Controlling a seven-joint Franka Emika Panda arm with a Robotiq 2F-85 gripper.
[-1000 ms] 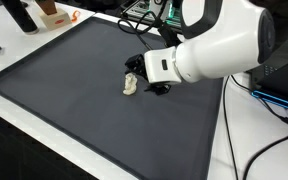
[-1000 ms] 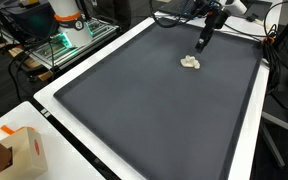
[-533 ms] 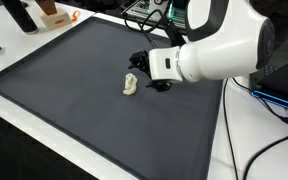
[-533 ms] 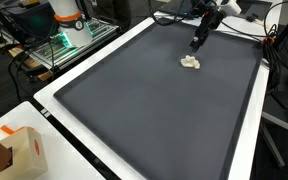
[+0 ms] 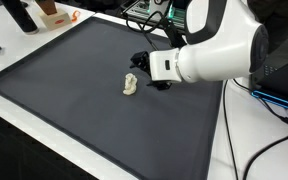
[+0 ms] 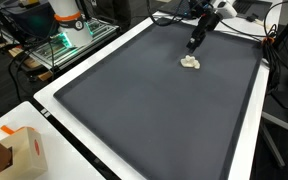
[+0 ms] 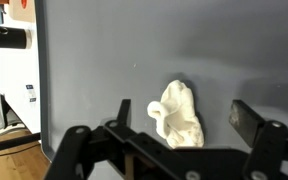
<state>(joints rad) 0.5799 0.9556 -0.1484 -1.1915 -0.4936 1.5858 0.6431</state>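
Cream-white crumpled lump (image 7: 179,113) lies on the dark grey mat (image 5: 64,80), toward one edge. The black tool (image 6: 195,42) hangs just above it, fingers spread wide apart, gripping nothing.

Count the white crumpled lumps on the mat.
1. The white lump sits on the dark mat, just beneath the open end effector. No others visible.

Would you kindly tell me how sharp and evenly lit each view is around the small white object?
Wrist view: the white object is sharp, the end effector slightly soft in the foreground, and the grey mat evenly lit without glare. In both exterior views: diffuse light, no hard shadows, and the white object too small for detail.
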